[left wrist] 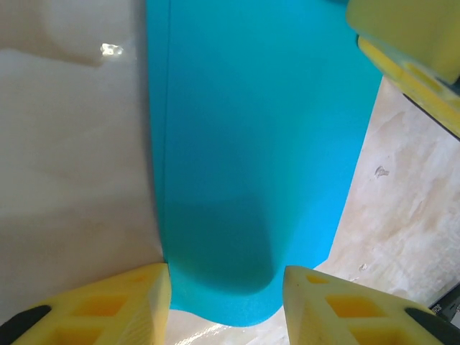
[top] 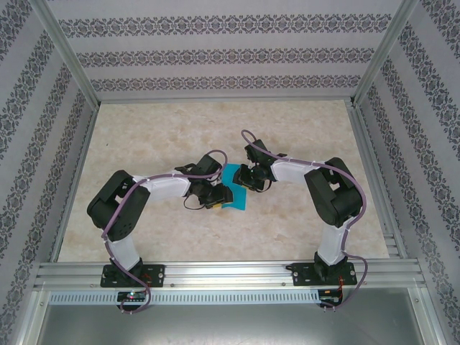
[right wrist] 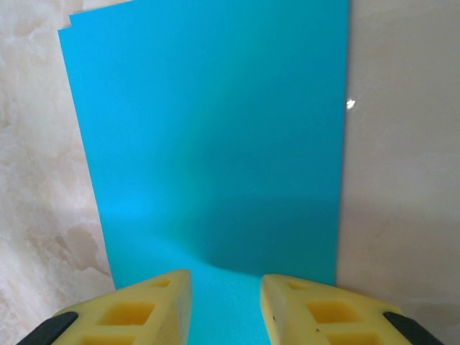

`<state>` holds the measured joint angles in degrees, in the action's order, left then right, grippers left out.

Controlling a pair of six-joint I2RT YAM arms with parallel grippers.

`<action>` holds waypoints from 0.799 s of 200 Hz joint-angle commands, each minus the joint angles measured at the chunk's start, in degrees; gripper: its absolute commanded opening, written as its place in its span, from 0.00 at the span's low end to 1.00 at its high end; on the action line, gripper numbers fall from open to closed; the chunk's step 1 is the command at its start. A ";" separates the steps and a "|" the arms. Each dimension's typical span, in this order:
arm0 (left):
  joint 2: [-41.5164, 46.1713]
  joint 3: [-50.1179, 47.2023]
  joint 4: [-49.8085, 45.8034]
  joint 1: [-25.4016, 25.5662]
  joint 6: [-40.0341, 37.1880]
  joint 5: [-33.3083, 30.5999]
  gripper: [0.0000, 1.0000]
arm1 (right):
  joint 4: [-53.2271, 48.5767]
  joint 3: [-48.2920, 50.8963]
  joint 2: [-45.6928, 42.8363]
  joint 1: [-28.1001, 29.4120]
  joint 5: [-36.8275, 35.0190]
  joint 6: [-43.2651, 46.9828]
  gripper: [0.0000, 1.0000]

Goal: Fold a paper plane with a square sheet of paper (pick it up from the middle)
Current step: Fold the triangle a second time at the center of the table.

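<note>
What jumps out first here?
The cyan sheet, the one bright thing, in the middle of the pale table; it looks folded in half. The left claw and right claw meet over it from opposite sides, the left's yellow fingers astride an edge, the right's over the sheet's face.

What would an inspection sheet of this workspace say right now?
Surface: pale marbled table, flat, with small glare spots.
Job's things: cyan paper, folded to a rectangle, lying mid-table between the grippers; no plane shape yet.
Clutter: nothing seen.
Grippers: left gripper at the near end of the paper, right gripper near the middle of its right side, jaws apart, a paper edge between the left's fingers only.
Cables: purple cables run along both arms.
Surroundings: patterned walls, aluminium frame.
</note>
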<state>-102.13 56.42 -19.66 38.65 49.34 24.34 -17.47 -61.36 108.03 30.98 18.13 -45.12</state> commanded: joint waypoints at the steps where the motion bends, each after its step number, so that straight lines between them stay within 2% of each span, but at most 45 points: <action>1: -0.20 1.39 0.38 0.82 -1.27 -0.14 0.45 | -1.29 3.18 5.09 -0.08 -4.15 0.30 0.35; 43: 1.61 1.72 -3.44 0.82 -2.41 -3.46 0.44 | -1.27 3.27 5.44 -0.05 -4.32 0.34 0.35; 160: 2.81 1.65 -3.70 0.82 -2.68 -3.11 0.32 | -1.49 3.18 5.82 0.00 -4.16 0.56 0.35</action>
<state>-101.06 56.77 -21.61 38.76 48.01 21.93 -17.45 -61.34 108.12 30.98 18.13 -45.10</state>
